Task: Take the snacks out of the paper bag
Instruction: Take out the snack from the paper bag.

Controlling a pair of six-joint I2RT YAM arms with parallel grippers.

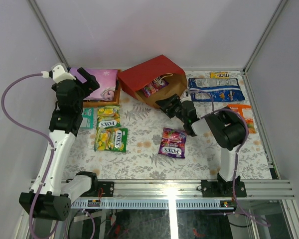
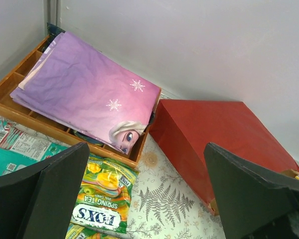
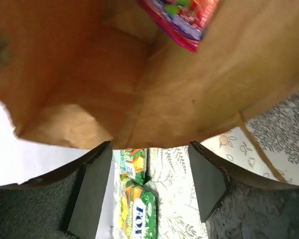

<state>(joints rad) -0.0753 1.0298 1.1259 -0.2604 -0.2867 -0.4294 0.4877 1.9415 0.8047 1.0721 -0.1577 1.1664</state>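
The paper bag (image 1: 150, 74) is being emptied, and most of the job is judged done.

The bag is lying on its side at the back of the counter (image 1: 139, 159), and the snacks are being shown spread around it: green packets (image 1: 112, 139), a purple packet (image 1: 172, 143), a teal packet (image 1: 87, 118), a blue-white bag (image 1: 215, 89) and an orange packet (image 1: 241, 112). One pink packet (image 3: 182, 17) is sitting inside, cut off by the picture edge. The right tool (image 3: 148, 148) is being held at the bag's mouth, jaws partly apart and gripping nothing. The left tool (image 2: 145, 149) is being held wide open and empty. Whether more is lying deeper inside cannot be told.
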